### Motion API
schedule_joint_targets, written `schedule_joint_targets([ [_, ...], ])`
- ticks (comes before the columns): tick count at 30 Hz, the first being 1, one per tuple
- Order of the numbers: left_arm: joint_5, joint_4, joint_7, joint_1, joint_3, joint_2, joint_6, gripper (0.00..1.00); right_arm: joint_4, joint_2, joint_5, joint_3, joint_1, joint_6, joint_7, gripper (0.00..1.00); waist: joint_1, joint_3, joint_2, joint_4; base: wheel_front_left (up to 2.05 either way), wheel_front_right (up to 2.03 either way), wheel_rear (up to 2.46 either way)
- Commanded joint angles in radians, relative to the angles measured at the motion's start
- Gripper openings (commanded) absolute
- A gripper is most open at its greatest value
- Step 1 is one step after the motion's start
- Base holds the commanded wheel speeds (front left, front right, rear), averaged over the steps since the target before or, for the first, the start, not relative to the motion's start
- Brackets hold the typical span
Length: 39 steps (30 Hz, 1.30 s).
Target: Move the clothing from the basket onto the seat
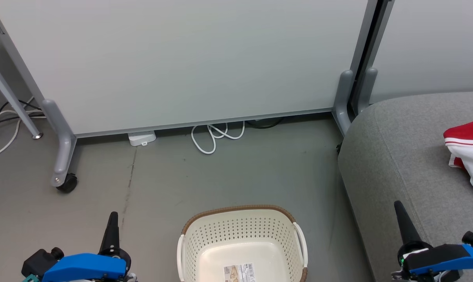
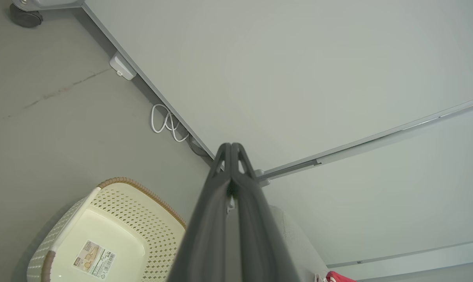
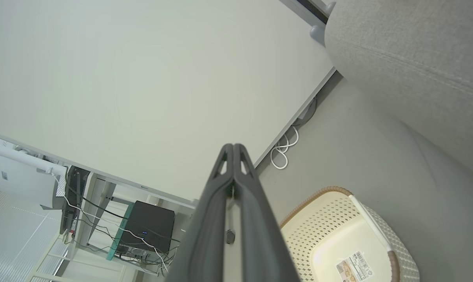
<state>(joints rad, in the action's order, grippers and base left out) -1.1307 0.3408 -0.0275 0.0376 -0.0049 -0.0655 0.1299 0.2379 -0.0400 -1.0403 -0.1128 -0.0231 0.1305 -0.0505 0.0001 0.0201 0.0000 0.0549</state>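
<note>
Clothing lies on seat; basket label illegible; left pincer and right pincer closed.

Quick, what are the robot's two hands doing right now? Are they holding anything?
The left gripper: closed, holding nothing.
The right gripper: closed, holding nothing.

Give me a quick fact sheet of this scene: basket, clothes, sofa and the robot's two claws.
Basket: on the floor; inside only a label shows
Clothing: red and white, lying on the seat
Seat: grey, right of the basket
Left gripper: shut, holding nothing
Right gripper: shut, holding nothing
Behind: partition panel, white cable on the floor
</note>
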Motion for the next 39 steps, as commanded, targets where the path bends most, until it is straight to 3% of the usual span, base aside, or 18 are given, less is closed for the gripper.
schedule_joint_targets([
  [1, -0.026, -0.017, 0.008, 0.025, 0.013, -0.001, 0.001, 0.00, -0.007, -0.009, -0.032, -0.001, -0.027, 0.000, -0.004, 0.00, 0.0000, -0.001, 0.0000, -0.001, 0.00, 0.00, 0.00],
  [39, -0.328, -0.071, 0.098, 0.060, 0.085, 0.009, 0.001, 0.00, 0.002, -0.012, -0.390, -0.002, -0.070, 0.000, -0.044, 0.00, -0.0001, -0.014, 0.0000, -0.033, 0.00, 0.00, 0.00],
])
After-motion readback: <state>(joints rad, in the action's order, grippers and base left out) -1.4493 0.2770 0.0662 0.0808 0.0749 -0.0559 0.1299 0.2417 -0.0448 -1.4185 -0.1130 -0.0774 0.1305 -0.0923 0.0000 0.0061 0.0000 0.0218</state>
